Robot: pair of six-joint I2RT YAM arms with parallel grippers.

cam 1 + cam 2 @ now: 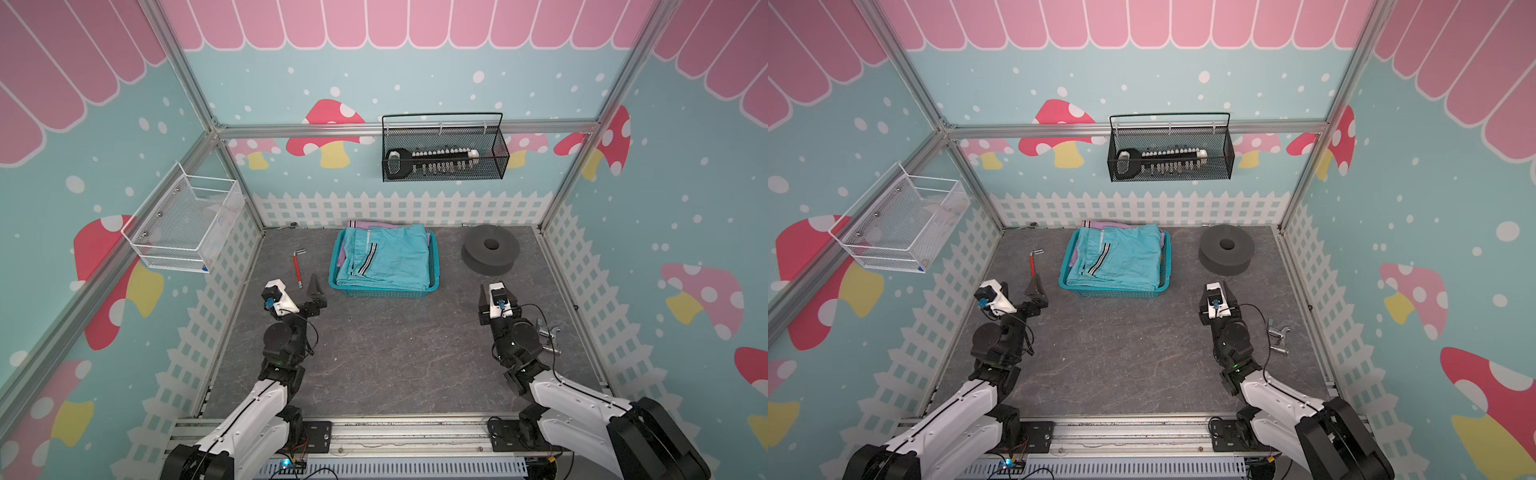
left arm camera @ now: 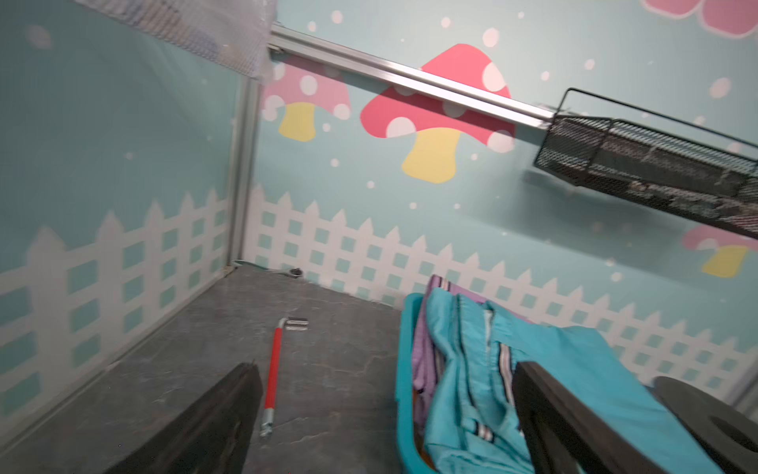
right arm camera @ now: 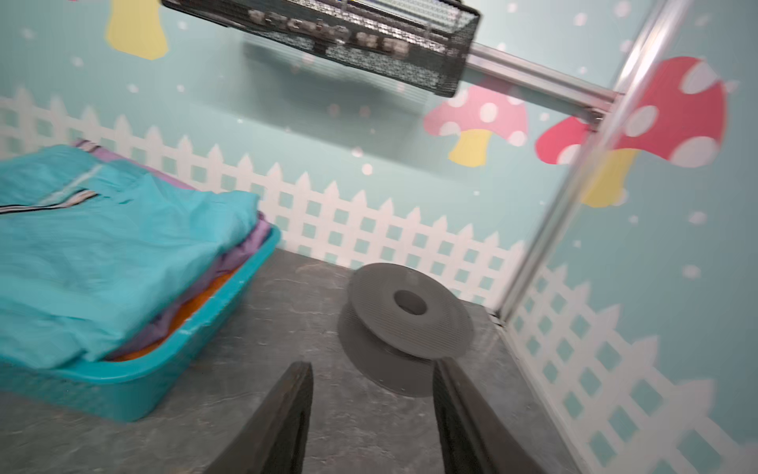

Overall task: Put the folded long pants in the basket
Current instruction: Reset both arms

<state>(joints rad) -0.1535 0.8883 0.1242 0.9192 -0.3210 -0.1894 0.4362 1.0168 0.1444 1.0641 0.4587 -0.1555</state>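
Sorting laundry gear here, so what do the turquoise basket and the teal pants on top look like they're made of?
The turquoise basket looks like molded plastic: smooth, slightly glossy, with slotted walls. The teal pants look like thin woven cloth: matte, creased, with striped trim.

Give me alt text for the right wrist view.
A turquoise basket holds teal pants stacked over lilac pants over orange pants. Beside it on the gray floor lies a dark spool, with the right gripper open and empty in the foreground.
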